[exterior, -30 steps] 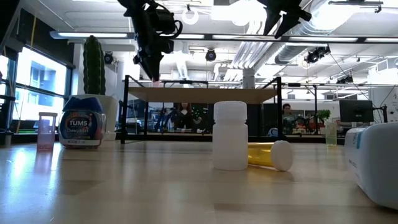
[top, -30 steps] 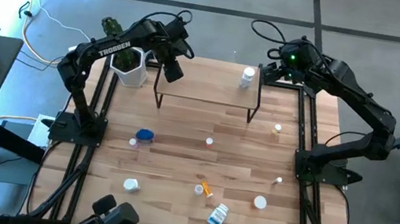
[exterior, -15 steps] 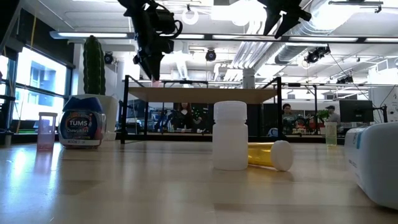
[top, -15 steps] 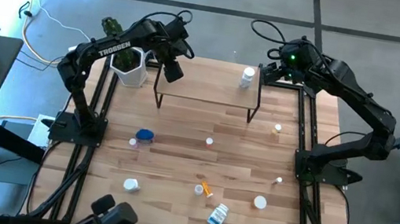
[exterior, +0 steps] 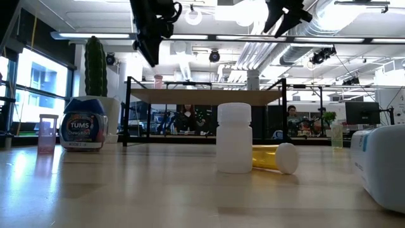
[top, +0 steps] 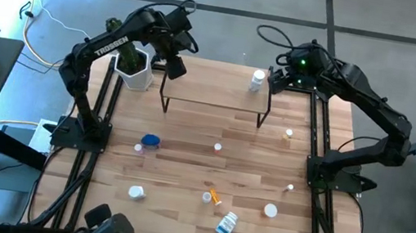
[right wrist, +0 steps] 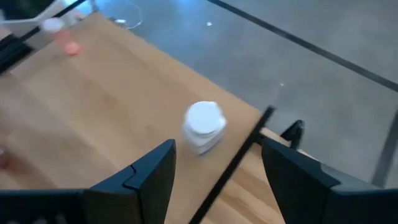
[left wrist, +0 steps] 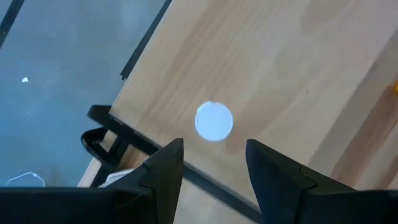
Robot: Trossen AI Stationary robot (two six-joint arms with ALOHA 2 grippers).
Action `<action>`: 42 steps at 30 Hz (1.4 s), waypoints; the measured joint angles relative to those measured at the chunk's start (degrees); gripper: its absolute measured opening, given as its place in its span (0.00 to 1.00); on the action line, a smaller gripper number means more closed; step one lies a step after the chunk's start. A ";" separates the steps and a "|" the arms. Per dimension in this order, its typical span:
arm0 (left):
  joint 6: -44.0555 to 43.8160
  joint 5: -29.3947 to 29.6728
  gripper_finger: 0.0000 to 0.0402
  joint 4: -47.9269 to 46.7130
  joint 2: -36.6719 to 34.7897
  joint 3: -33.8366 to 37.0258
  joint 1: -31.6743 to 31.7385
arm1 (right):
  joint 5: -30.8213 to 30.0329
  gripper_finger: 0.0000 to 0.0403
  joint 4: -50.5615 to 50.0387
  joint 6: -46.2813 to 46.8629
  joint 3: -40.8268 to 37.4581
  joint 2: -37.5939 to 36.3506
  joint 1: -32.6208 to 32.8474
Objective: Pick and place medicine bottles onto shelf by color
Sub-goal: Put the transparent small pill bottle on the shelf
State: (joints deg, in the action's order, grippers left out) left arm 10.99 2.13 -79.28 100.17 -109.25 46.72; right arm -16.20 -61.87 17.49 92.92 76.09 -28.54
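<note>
The left gripper, jaws apart and empty, hung above a small pink vial on the shelf; any brush could topple it.

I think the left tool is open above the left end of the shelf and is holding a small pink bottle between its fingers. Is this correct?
Not quite. The left tool is open above the left end of the shelf, but it holds nothing. The small pink bottle stands on the shelf below it, clear of the fingers. The low view and the left wrist view show this.
</note>
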 joint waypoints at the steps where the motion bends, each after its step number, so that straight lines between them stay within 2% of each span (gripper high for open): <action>1: 0.09 0.00 0.41 -0.81 -0.15 -0.41 0.00 | 0.20 0.57 0.00 0.02 0.00 0.00 0.42; 6: -1.31 -0.42 0.41 -3.09 -2.07 -0.59 -1.27 | 0.42 0.57 0.00 0.42 0.00 -0.02 2.35; 10: -2.54 -3.52 0.41 -2.11 -5.09 1.95 -3.86 | 4.20 0.57 0.00 0.42 0.00 -0.02 3.80; 14: -4.41 -6.66 0.41 3.92 -9.66 8.13 -7.18 | 8.82 0.57 0.00 0.03 0.00 -0.02 4.88; 22: -11.85 -6.69 0.41 15.48 -19.65 22.41 -13.92 | 16.23 0.57 -0.01 -0.79 0.00 -0.02 7.23; 27: -14.63 -6.71 0.41 17.98 -24.47 28.93 -18.17 | 16.79 0.57 -0.05 4.48 0.00 -0.02 9.69; 34: -18.49 -6.54 0.41 18.68 -29.72 34.84 -24.18 | 19.25 0.57 -0.13 6.73 0.00 0.33 14.45; 42: -22.93 -6.42 0.41 19.29 -36.51 39.44 -33.27 | 15.53 0.57 -0.15 11.09 0.00 4.26 23.05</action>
State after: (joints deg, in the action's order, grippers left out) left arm -11.94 -4.29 -59.99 63.66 -69.81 13.45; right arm -0.67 -62.02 28.58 92.92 80.35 -5.48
